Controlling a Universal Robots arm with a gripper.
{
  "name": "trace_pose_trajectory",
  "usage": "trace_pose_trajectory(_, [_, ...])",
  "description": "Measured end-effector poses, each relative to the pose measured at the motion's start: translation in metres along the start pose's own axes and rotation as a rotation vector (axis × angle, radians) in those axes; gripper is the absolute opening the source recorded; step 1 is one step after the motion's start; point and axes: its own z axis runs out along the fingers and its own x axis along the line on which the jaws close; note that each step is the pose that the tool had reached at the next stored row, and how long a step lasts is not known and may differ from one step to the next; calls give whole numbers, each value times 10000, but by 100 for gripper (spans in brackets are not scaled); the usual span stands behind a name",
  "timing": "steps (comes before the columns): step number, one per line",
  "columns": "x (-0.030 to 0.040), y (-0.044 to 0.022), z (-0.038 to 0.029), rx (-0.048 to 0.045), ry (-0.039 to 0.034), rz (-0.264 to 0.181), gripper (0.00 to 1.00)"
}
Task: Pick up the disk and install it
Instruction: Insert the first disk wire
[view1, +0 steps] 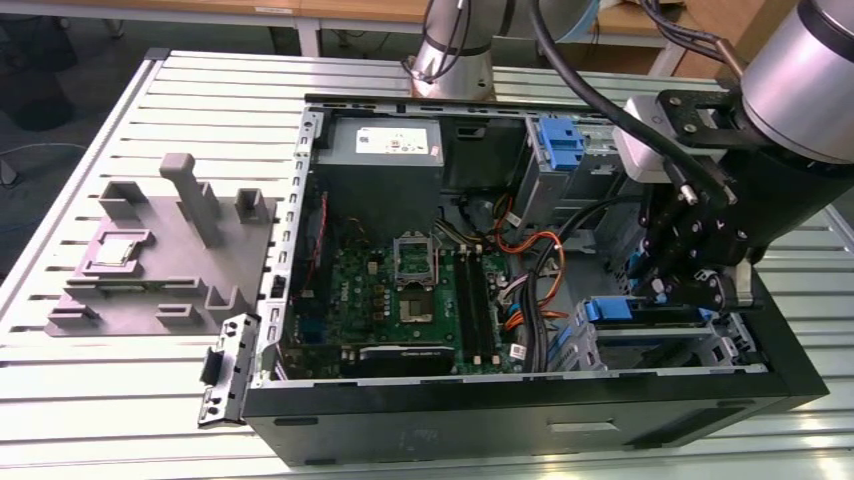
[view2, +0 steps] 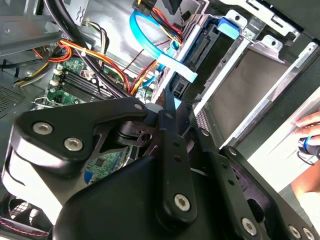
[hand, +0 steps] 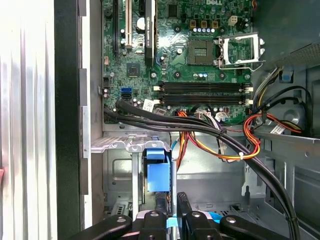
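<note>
The black two-finger gripper (hand: 169, 202) is lowered into the silver sheet-metal drive cage (hand: 117, 145) at the front corner of the open black computer case (view1: 534, 420), on the exterior view's right. The disk (hand: 157, 175), a flat silver metal hard drive in a blue plastic carrier, stands on edge in that cage, beside the green motherboard (view1: 414, 290). In the first wrist view the end of the disk is by the two fingers (hand: 185, 207), which are nearly closed, with a silver cage rail and the light-blue cable showing between them, and do not appear to pinch it (the contact faces themselves are hidden by the linkage). In the exterior view the gripper (view1: 681, 295) sits directly over the disk (view1: 625, 310). A bundle of black, orange and red cables (hand: 225, 145) and a light-blue flat data cable (view2: 165, 60) pass close beside the cage. A person's hand (view2: 307, 135) rests outside the case wall. Handling judgement: the disk is rigid, dense for its size and sensitive to shock; its metal faces are likely smooth and slippery, while the plastic rails flex slightly. Take hold across the rigid side edges, clear of the connector end and the label face, and keep it square to the cage guides, since a tilted drive is likely to bind.
</note>
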Motion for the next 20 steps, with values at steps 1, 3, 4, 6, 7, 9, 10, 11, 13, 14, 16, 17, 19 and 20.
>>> trace_pose_trajectory(1, [0, -1, 0, -13, -2, 1, 24])
trace_pose_trajectory(3, [1, -1, 0, -89, -14, 4, 24])
trace_pose_trajectory(4, [1, -1, 0, -91, -14, 5, 24])
trace_pose_trajectory(6, [0, 0, 0, -96, -16, 7, 24])
trace_pose_trajectory(7, [0, 0, 0, -99, -16, 8, 24])
trace_pose_trajectory(9, [0, -7, 0, -100, -16, 6, 24])
trace_pose_trajectory(10, [0, -14, 0, -100, -15, 6, 24])
trace_pose_trajectory(11, [0, -23, 0, -101, -16, 7, 24])
trace_pose_trajectory(13, [0, -47, 1, -105, -16, 8, 24])
trace_pose_trajectory(14, [0, -64, 1, -107, -16, 8, 24])
trace_pose_trajectory(16, [-1, -107, 2, -113, -15, 8, 24])
trace_pose_trajectory(17, [-2, -129, 2, -115, -15, 8, 24])
trace_pose_trajectory(19, [-3, -177, 3, -121, -16, 8, 24])
trace_pose_trajectory(20, [-3, -200, 3, -124, -15, 8, 24])
